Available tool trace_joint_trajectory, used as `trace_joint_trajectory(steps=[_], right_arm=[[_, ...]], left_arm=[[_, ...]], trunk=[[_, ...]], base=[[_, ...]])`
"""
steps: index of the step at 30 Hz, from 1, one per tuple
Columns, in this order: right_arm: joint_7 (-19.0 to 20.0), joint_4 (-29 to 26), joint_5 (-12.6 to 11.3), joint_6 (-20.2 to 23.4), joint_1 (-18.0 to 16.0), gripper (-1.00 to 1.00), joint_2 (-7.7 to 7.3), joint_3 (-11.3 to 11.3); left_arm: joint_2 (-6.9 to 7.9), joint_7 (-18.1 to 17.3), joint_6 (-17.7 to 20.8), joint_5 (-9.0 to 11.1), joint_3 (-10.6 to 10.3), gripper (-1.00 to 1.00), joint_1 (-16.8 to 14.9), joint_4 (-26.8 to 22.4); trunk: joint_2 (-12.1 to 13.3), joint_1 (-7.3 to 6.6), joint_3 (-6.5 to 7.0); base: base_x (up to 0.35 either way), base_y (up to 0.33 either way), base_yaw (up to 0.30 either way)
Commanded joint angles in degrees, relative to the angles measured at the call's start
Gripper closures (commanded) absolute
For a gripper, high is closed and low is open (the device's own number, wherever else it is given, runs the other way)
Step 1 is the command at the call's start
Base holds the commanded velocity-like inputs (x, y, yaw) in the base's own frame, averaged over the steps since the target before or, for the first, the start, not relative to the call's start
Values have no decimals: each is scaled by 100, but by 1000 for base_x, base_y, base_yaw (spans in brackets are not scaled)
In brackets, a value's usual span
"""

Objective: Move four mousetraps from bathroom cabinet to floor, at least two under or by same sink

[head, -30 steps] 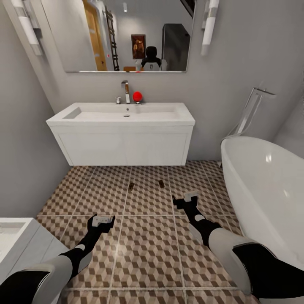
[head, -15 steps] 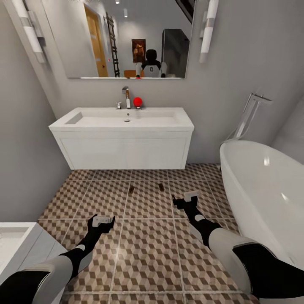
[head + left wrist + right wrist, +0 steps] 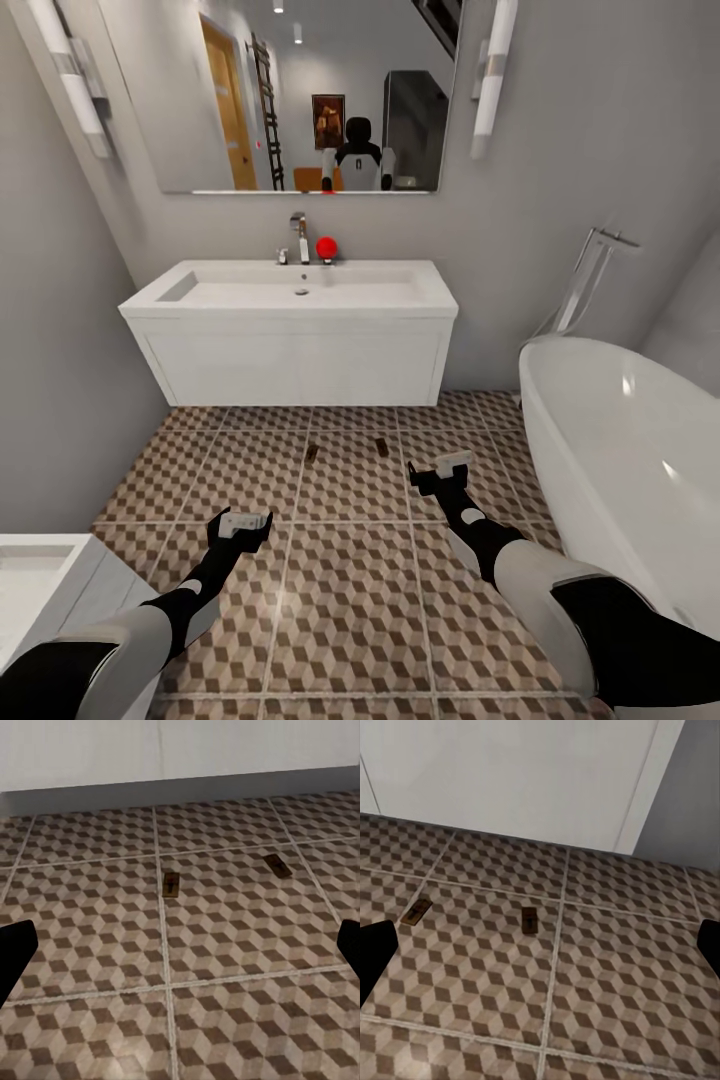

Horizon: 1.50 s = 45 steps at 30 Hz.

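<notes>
On the bathroom floor [image 3: 350,600], just in front of the wall-hung sink [image 3: 290,330], two mousetraps [image 3: 311,452] lie flat near each other, apart, plausibly set there to count as beside it. Both arms hang low over the tiles: the left gripper [image 3: 244,524] and right gripper [image 3: 447,467] stand with fingers spread and nothing between them, likely free for the remaining traps.

Grey walls [image 3: 600,150], wide wall mirror [image 3: 320,95] flanked by tube lights [image 3: 490,75], white bathtub [image 3: 630,470] at right
</notes>
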Motion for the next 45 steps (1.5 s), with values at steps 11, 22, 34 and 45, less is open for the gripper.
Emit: trace_joint_trajectory(steps=[11, 22, 34, 45], right_arm=[[0, 2, 0, -1, 0, -100, 1, 0], [0, 2, 0, 0, 0, -100, 5, 0], [0, 2, 0, -10, 0, -100, 5, 0], [0, 2, 1, -11, 0, -100, 0, 0]], left_arm=[[0, 2, 0, 0, 0, -100, 0, 3], [-2, 2, 6, 0, 0, -100, 0, 8], [-9, 2, 4, 0, 0, -100, 0, 38], [-47, 2, 4, 0, 0, -100, 0, 44]], trunk=[[443, -242, 198], [884, -484, 396], [1365, -747, 611], [1807, -989, 808]], base=[[0, 0, 0], [0, 0, 0], [0, 0, 0], [0, 0, 0]])
